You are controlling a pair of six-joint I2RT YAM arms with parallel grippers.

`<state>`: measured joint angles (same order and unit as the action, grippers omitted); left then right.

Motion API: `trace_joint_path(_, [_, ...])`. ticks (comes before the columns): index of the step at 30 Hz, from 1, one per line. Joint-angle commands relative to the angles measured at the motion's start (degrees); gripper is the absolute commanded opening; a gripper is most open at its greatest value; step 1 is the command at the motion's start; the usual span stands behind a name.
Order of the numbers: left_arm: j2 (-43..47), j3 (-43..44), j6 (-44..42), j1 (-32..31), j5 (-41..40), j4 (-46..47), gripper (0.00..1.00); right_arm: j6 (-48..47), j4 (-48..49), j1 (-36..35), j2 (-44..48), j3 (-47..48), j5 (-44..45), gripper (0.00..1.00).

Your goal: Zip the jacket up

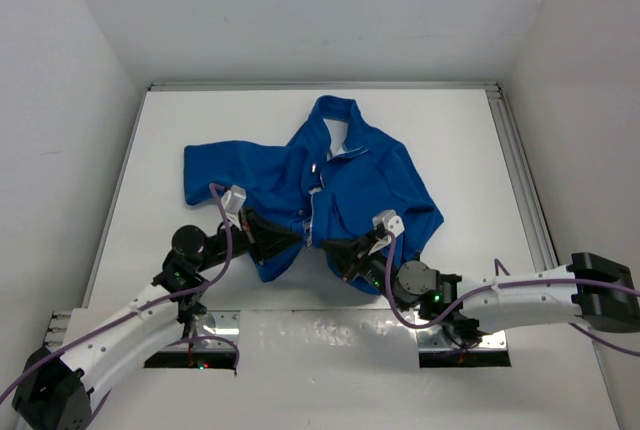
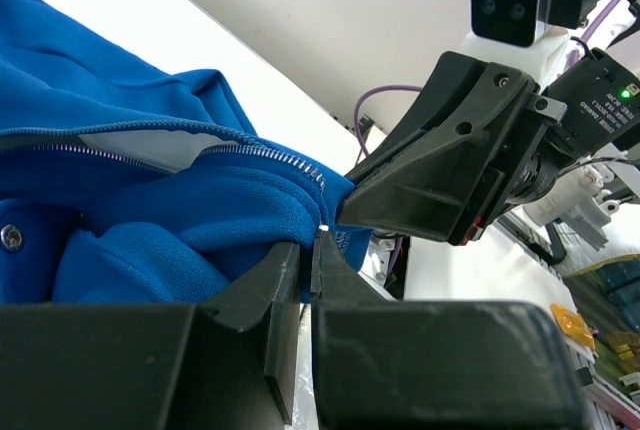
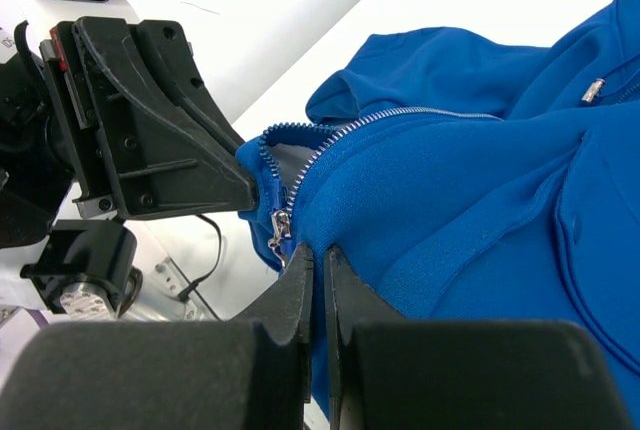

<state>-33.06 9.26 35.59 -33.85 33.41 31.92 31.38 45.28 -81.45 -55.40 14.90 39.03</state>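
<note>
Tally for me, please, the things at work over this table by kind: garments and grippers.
blue jacket: 1
grippers: 2 (left gripper and right gripper, each shut on the jacket's bottom edge by the zipper)
Total: 3

A royal-blue fleece jacket [image 1: 345,190] with long sleeves lies front-up on the white table [image 1: 180,120], its stand-up collar [image 1: 335,115] toward the far edge and its hem toward the near side. It is rumpled rather than flat. One sleeve [image 1: 215,165] spreads out to the left of the overhead view. The silver front zipper [image 3: 400,118] is undone: the slider [image 3: 280,225] sits down by the hem, the teeth parted above it, with whitish lining [image 2: 165,145] showing between.
</note>
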Motion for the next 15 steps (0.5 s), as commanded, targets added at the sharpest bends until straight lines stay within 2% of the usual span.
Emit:
trace_joint_path(1, [0.1,0.6,-0.6,-0.6,0.7,4.0,0.00,0.8,3.5,0.2,1.0,0.3,-0.5,0.00])
trace_joint_path(15, [-0.6,0.0,-0.3,-1.0,2.4,5.4,0.00,0.5,4.0,0.2,1.3,0.5,-0.9,0.00])
